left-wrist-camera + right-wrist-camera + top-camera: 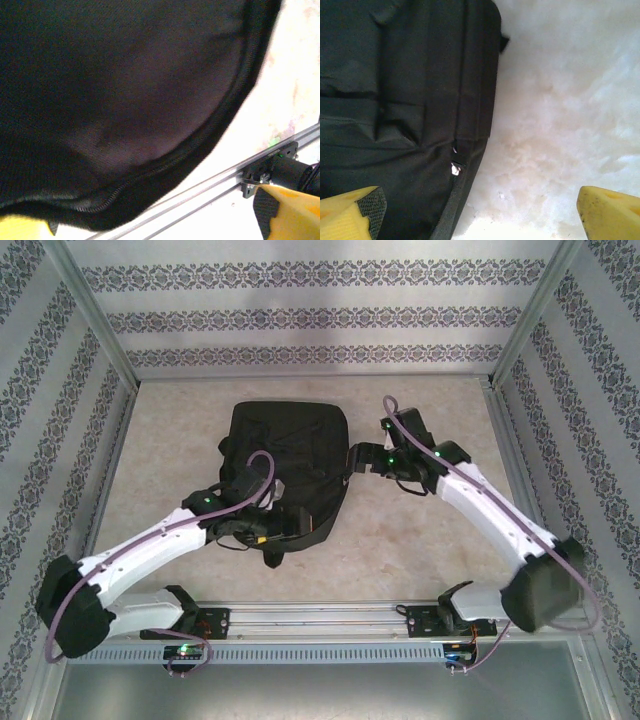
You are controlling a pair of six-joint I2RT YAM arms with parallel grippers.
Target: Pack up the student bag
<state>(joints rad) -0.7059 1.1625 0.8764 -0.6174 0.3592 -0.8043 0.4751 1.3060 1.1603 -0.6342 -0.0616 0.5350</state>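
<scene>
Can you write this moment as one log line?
bag: on table | left tool: open, over bag | right tool: open, at bag edge

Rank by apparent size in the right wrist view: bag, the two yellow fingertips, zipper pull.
1. student bag, largest.
2. yellow fingertips, alike; nearness inflates them, so no order between them.
3. zipper pull, smallest.

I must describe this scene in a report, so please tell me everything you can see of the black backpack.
The student bag is a large black backpack of soft woven fabric, lying flat and floppy near the middle of the pale table, which carries it. A zipper, seemingly closed, follows its curved edge and has a small metal pull. A strap end sticks out at its near side.
</scene>
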